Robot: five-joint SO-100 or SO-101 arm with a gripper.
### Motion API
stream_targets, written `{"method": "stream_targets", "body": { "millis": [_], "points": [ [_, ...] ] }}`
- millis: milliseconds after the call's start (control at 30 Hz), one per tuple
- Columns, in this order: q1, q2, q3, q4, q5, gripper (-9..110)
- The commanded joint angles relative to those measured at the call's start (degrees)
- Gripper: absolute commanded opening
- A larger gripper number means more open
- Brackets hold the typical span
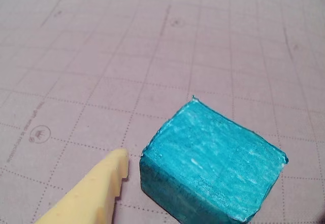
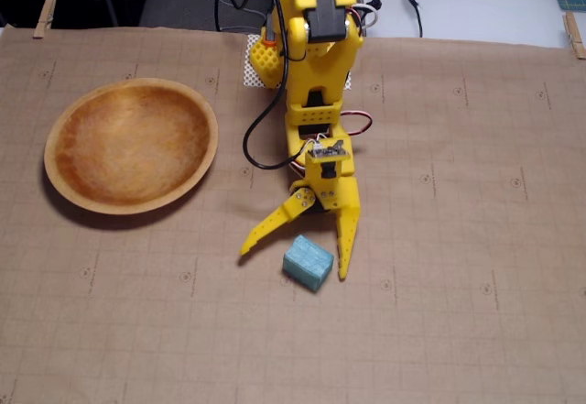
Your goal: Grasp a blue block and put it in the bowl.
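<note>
In the fixed view, the wooden bowl (image 2: 131,145) sits at the left of the gridded mat (image 2: 476,331), empty and well apart from everything else. To its right, the yellow arm (image 2: 316,65) reaches down the picture from the mat's far edge, with black cables (image 2: 261,138) looping beside its base. The gripper (image 2: 293,265) is spread wide, one finger (image 2: 275,224) angled out to the left and the other (image 2: 347,239) pointing almost straight down the picture.

The blue block (image 2: 308,262) lies flat on the mat between the two fingertips, nearer the right-hand finger and just beside it; whether they touch cannot be told. Its long axis runs slantwise, from upper left to lower right in this view, so it sits skewed to the gripper's opening. Nothing lies on the mat between the block and the bowl.

In the wrist view, a pale yellow fingertip (image 1: 109,181) enters from the lower left, with a narrow strip of mat (image 1: 76,82) between it and the block (image 1: 213,163). The block fills the lower right, one corner turned toward the camera.
</note>
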Motion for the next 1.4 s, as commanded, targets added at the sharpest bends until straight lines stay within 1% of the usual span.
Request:
{"method": "stream_targets", "body": {
  "millis": [0,333,667,1367],
  "points": [
    [0.3,-0.4,-0.6,-4.3,-0.6,57],
    [0.0,-1.7,-2.0,-5.8,-0.7,56],
    [-0.1,-1.7,-2.0,-5.9,-0.8,39],
    [0.2,-1.8,-3.1,-5.9,-0.8,20]
  ]
}}
